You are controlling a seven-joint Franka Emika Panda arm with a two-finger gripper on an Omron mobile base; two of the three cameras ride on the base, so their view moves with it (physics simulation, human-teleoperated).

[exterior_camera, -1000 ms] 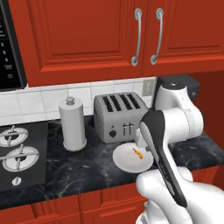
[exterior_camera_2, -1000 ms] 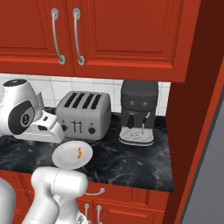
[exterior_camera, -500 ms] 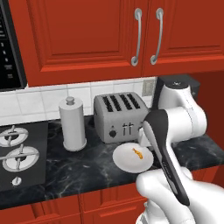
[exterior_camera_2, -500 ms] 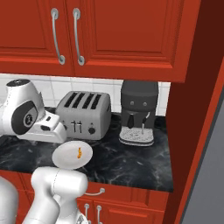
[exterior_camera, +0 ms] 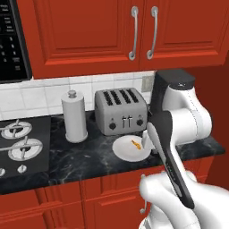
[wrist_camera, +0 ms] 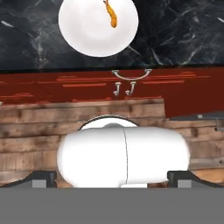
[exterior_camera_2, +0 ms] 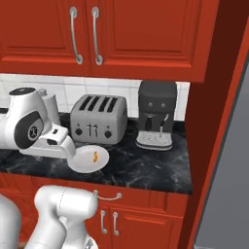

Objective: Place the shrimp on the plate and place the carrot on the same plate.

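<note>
Hand view: shrimp [wrist_camera: 112,15] lies at 1 o'clock on the plate [wrist_camera: 83,35], on the counter [wrist_camera: 183,35]; gripper [wrist_camera: 112,177] tips wide apart, released, grasping nothing.

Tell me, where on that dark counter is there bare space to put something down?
Bare marble lies between the plate and the coffee machine, and in front of the paper towel roll beside the stove. The back row is crowded: toaster and roll. On the plate, only an orange shrimp lies.

Shrimp [exterior_camera: 135,143] on plate [exterior_camera: 125,151], just before toaster [exterior_camera: 120,111]; paper-towel roll [exterior_camera: 74,116] left, coffee machine [exterior_camera_2: 156,114] right.
</note>
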